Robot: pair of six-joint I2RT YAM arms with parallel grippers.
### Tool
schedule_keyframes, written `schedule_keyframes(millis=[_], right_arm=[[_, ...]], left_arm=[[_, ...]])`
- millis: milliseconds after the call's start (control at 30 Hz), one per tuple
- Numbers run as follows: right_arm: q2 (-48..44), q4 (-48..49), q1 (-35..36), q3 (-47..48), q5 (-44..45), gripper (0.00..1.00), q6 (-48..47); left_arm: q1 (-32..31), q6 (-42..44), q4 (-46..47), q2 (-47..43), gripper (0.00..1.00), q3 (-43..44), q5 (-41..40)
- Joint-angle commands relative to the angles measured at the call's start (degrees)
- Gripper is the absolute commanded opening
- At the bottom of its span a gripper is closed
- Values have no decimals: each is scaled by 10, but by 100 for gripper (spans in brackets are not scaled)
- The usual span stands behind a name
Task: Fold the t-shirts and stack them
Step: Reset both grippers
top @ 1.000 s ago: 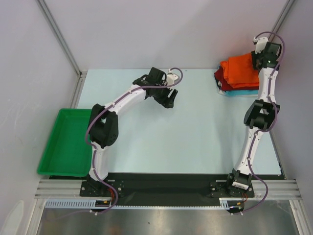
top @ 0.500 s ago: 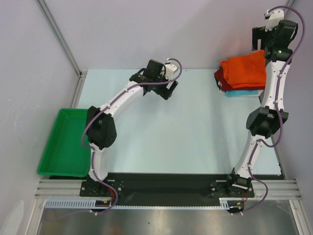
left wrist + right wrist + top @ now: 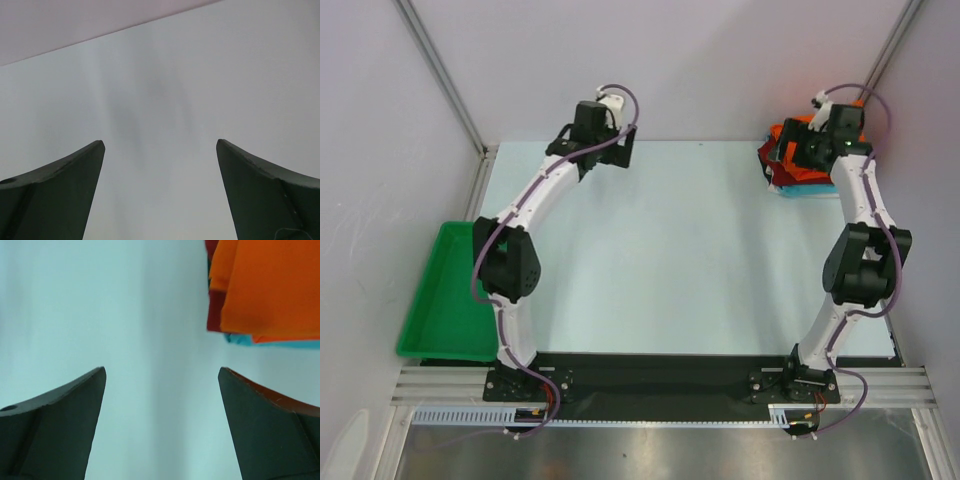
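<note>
Since the picture half a second back, my left gripper [image 3: 607,153] has swung away from the middle of the table [image 3: 700,250] toward its far left edge, close to the back wall [image 3: 700,70]. Its jaws are spread wide, and in the left wrist view [image 3: 160,145] only bare pale surface lies between them. The right arm, which stood raised beyond the pile a moment ago, has moved across, so the right gripper [image 3: 802,150] now hangs over the stack of t-shirts [image 3: 782,135] and hides much of it from above. Its jaws are spread too and hold nothing. In the right wrist view [image 3: 162,371] bare table fills the gap, and the stack [image 3: 275,285] sits ahead of the right finger, outside the jaws: orange on top, dark red under it, teal at the bottom. The stack has not shifted from its far right corner. The green tray [image 3: 450,300] stays put at the left edge.
</note>
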Motion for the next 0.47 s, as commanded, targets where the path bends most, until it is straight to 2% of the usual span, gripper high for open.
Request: schedule_keyframes(millis=[0, 133, 233, 267, 433], right_arm=[[-54, 90, 63, -54, 82, 100, 52], [-50, 136, 128, -103, 201, 100, 33], [-43, 173, 162, -129, 256, 100, 15], [-39, 184, 170, -144, 262, 100, 10], [-29, 189, 188, -170, 266, 100, 10]], left_arm=[[30, -61, 112, -74, 100, -63, -37], [35, -56, 111, -53, 100, -48, -69], [20, -27, 134, -52, 100, -73, -108], [15, -1, 137, -52, 100, -78, -113], [-8, 17, 144, -59, 100, -97, -121]])
